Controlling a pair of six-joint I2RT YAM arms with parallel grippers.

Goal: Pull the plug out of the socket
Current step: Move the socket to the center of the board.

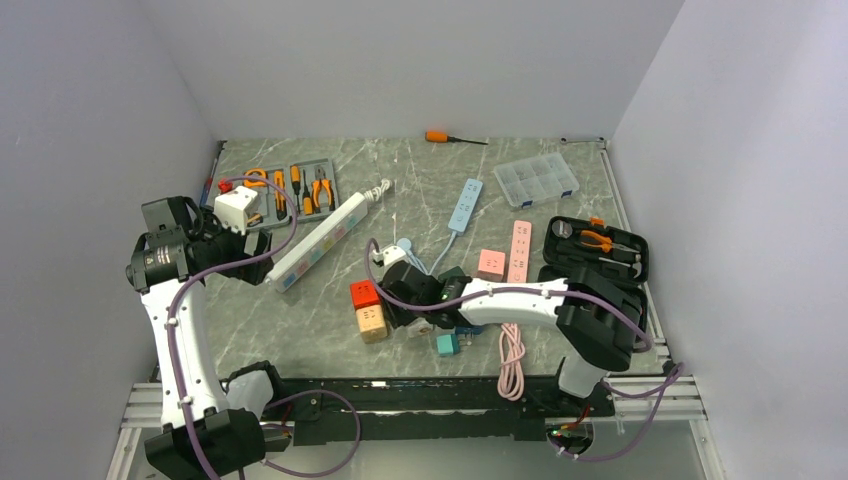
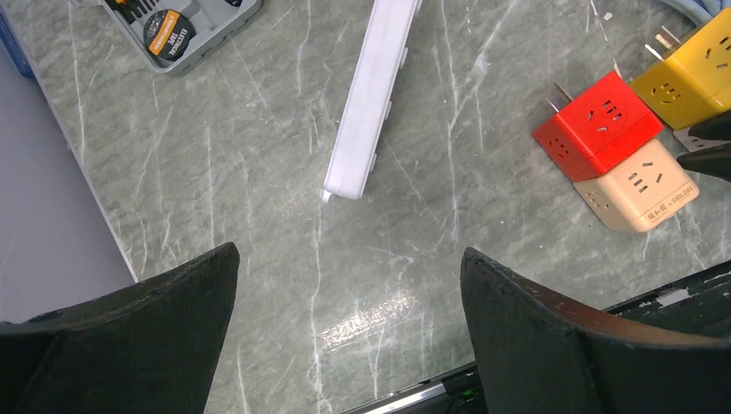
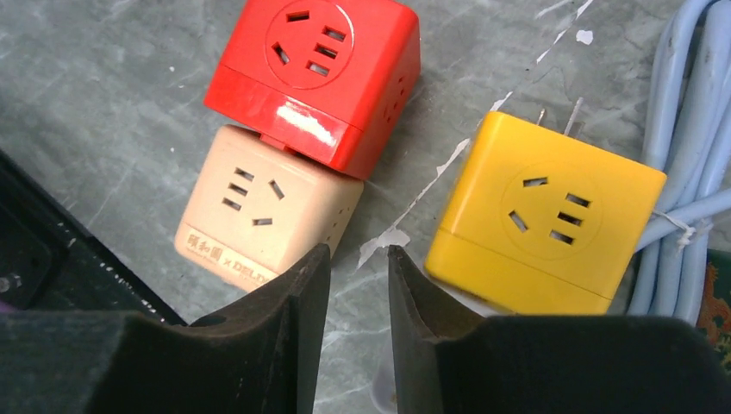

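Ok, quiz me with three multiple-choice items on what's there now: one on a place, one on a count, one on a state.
1. In the right wrist view, the red cube lies:
A) against the beige cube
B) between the claw fingers
C) alone, touching nothing

2. Cube adapters in the right wrist view:
A) one
B) three
C) five

3. The left claw is:
A) shut on a cube
B) shut, empty
C) wide open, empty

Answers:
1 A, their sides meet.
2 B, red, beige and the yellow cube.
3 C, only bare table shows between its fingers.
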